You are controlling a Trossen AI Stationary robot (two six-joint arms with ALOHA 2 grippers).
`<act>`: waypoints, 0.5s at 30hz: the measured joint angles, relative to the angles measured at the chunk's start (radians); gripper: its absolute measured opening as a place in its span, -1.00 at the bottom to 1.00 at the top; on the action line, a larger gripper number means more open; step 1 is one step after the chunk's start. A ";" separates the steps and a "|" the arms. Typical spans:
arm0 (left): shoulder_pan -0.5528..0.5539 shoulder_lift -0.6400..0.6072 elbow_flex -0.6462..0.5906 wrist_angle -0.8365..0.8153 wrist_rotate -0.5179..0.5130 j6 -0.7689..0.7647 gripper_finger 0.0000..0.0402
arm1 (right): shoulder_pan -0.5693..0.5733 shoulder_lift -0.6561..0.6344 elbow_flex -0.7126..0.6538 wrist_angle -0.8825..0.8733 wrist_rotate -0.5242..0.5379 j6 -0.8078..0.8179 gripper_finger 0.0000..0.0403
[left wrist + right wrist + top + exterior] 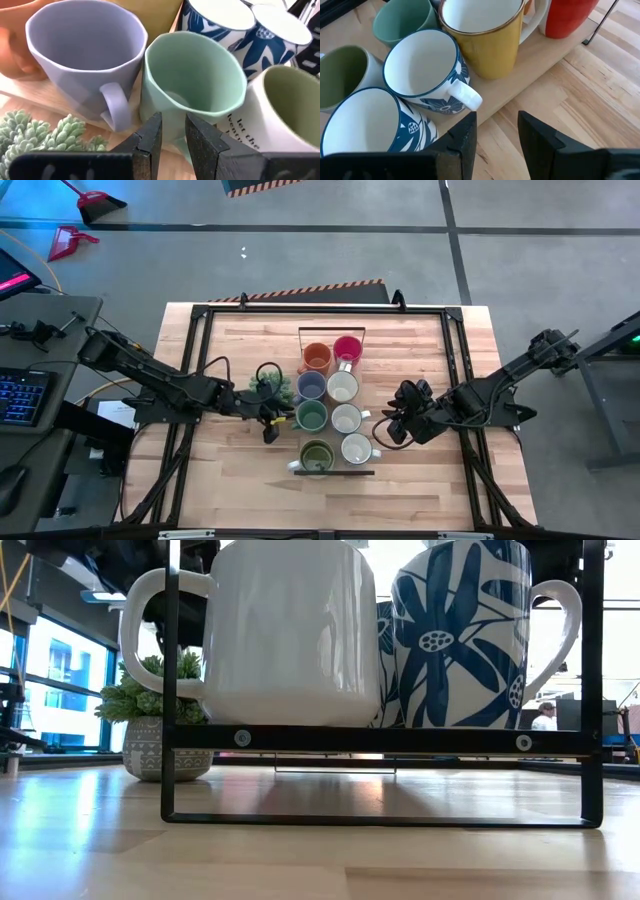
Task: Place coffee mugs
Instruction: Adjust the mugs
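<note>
Eight mugs stand in two rows on a wooden tray with a black frame [331, 472]: orange [317, 358], pink-red [347, 348], lavender-blue [311, 385], teal-green [311, 416], olive-green [317, 455] and three with white insides [346, 418]. My left gripper [279, 420] is at the tray's left side, part open by the teal-green mug [195, 80]. My right gripper [388, 427] hovers open over the table, right of the tray. Its fingers [497, 132] are just short of a blue-flowered mug's handle [466, 96]. My left gripper has the teal-green mug's handle [173, 120] just beyond its two fingers. They slant down from the table's left. The fingers themselves hide most of the handle. The mug stands upright on the tray, between the lavender-blue mug and the olive-green mug.
A spiky green potted plant [268, 378] stands just left of the tray, close to my left arm, and shows in the left wrist view too [45, 135]. The tray's black frame [380, 740] rises at its near end. Bare wood lies right of the tray [580, 90].
</note>
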 joint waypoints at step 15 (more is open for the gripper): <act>0.001 0.013 0.001 0.046 0.006 0.058 -0.63 | 0.000 0.000 0.000 0.000 -0.001 0.000 -0.40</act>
